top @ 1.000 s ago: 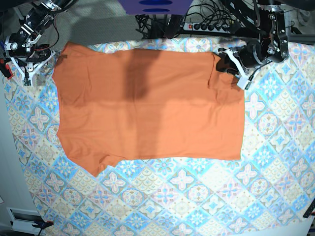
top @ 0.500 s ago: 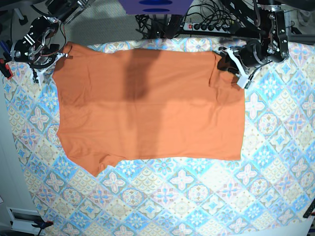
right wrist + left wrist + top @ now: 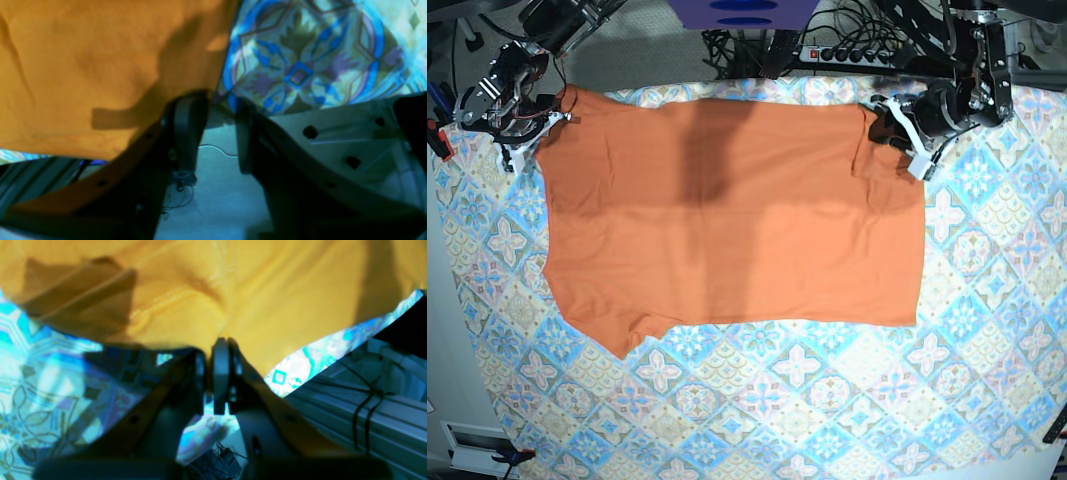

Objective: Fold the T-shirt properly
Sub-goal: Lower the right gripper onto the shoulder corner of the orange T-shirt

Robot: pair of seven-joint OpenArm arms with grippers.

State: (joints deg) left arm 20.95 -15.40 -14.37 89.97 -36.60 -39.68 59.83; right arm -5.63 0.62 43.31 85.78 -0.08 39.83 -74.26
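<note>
The T-shirt (image 3: pixel 727 210) lies spread flat across the far half of the table, its hem side toward the right and its sleeves toward the left in the base view, one sleeve pointing near-left at the bottom edge. It is plain orange; I can read no print, label or writing on it, or on anything else in view. It rests on the tile-patterned cloth (image 3: pixel 807 400), which covers the whole tabletop in blue, pink and cream.

My left gripper (image 3: pixel 221 350) is at the shirt's far-right corner, jaws pressed together on the edge of the orange fabric beside a stitched seam. My right gripper (image 3: pixel 217 110) sits at the far-left corner with its jaws partly apart; the shirt's edge lies against the left finger (image 3: pixel 186 120), but nothing is pinched between them.

Beyond the table's far edge runs a power strip (image 3: pixel 852 52) among tangled cables.
</note>
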